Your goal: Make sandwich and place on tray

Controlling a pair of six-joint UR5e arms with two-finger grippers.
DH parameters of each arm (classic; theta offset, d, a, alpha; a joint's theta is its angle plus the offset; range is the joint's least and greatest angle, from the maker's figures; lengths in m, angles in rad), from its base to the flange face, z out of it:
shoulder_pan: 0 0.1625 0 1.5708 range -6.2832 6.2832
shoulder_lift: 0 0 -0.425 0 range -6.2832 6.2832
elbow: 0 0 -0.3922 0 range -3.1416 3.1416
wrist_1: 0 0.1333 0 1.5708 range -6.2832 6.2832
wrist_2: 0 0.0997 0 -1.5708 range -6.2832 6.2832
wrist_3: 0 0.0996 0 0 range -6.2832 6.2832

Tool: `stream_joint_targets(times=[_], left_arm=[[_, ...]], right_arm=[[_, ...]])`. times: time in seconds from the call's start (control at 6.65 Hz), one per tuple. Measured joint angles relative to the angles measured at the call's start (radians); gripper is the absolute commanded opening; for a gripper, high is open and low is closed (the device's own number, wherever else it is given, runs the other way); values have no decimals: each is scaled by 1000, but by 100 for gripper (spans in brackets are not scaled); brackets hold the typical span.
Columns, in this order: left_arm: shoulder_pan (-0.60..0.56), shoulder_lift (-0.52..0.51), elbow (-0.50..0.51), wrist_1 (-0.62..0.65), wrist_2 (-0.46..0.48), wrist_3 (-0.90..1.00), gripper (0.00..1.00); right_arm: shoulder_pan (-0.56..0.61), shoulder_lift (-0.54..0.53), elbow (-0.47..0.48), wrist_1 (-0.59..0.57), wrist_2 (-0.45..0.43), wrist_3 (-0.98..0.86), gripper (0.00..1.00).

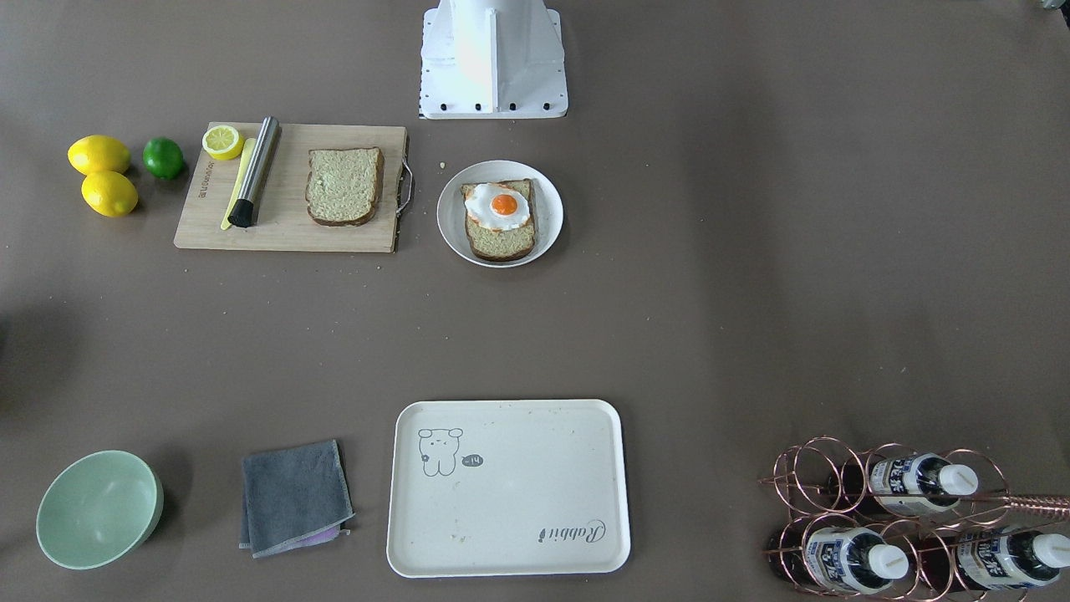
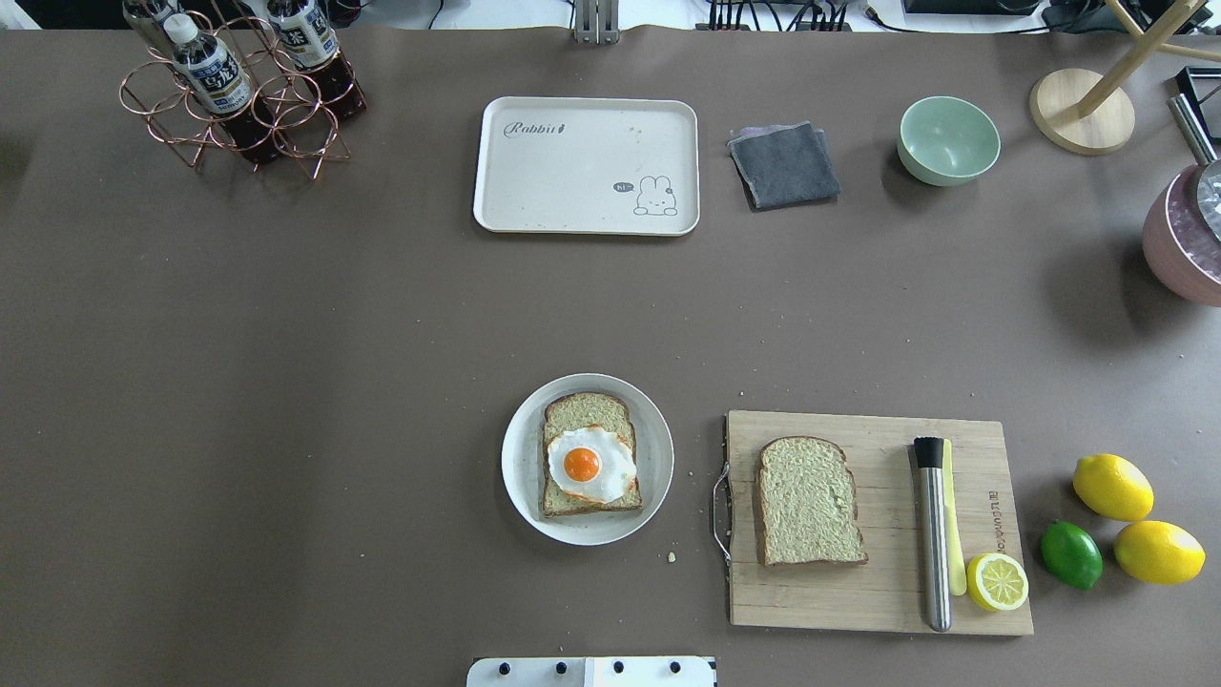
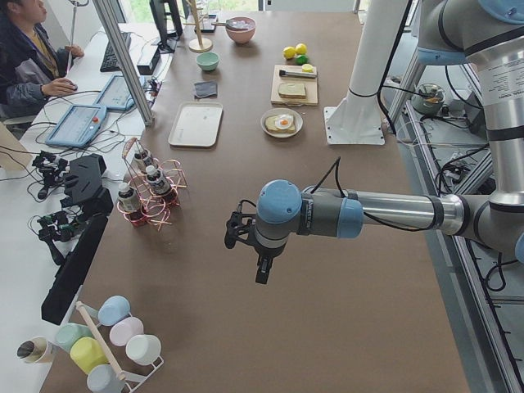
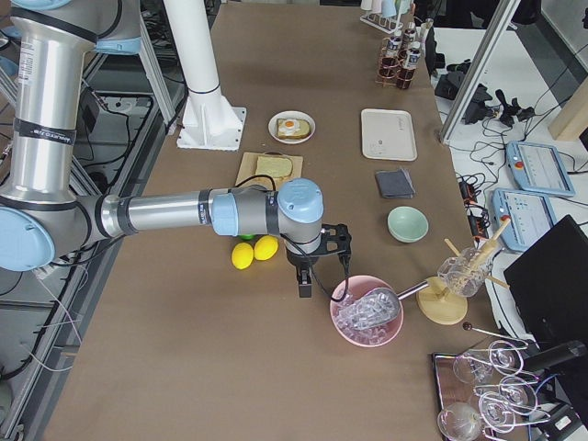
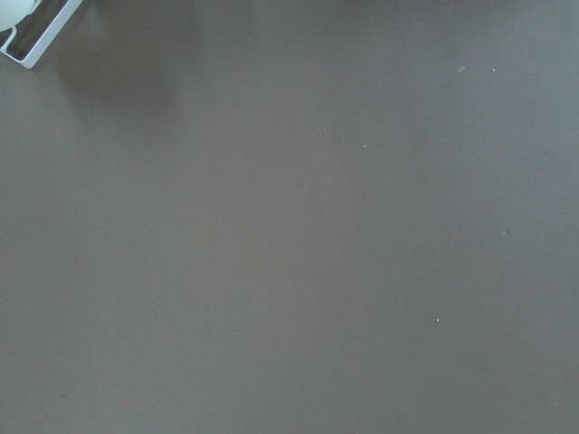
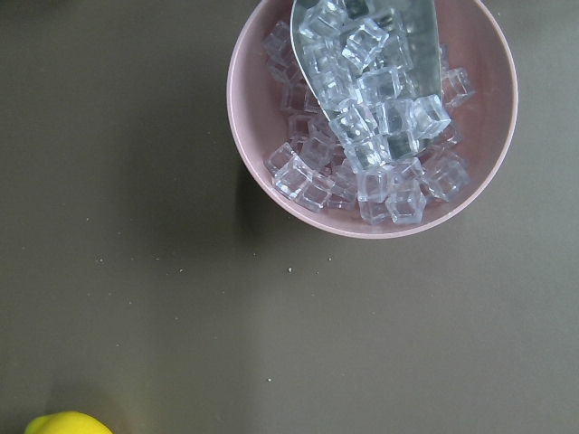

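Note:
One bread slice (image 2: 591, 412) with a fried egg (image 2: 589, 465) on top lies on a round white plate (image 2: 520, 465) near the robot base. A second bread slice (image 2: 809, 500) lies bare on the wooden cutting board (image 2: 878, 592). The cream tray (image 2: 572, 181) with the "Rabbit" script stands empty at the far side. My left gripper (image 3: 260, 270) hangs over bare table far from the food. My right gripper (image 4: 308, 283) hangs beside a pink bowl. Both show only in the side views, so I cannot tell whether they are open or shut.
On the board lie a steel rod (image 2: 933, 534) and a lemon half (image 2: 997, 581). Two lemons (image 2: 1112, 487) and a lime (image 2: 1070, 553) sit beside it. A grey cloth (image 2: 784, 164), a green bowl (image 2: 948, 139), a bottle rack (image 2: 238, 91) and a pink ice bowl (image 6: 371, 117) also stand here.

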Motion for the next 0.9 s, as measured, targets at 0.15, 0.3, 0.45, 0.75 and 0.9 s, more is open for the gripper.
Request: stream_joint_targets(times=[0.15, 0.3, 0.45, 0.75, 0.9], left_arm=[[1, 1, -3, 0, 0, 1, 98], [3, 11, -24, 0, -2, 3, 98], [4, 32, -60, -2, -2, 5, 98], [9, 57, -93, -34, -26, 8, 98], [15, 78, -96, -91, -48, 6, 98]], right_arm=[[-2, -2, 7, 3, 26, 0, 100], [-10, -4, 16, 4, 53, 0, 100], [-30, -6, 32, 5, 79, 1, 100], [-82, -10, 73, 5, 107, 30, 100], [-121, -10, 105, 8, 110, 92, 100]])
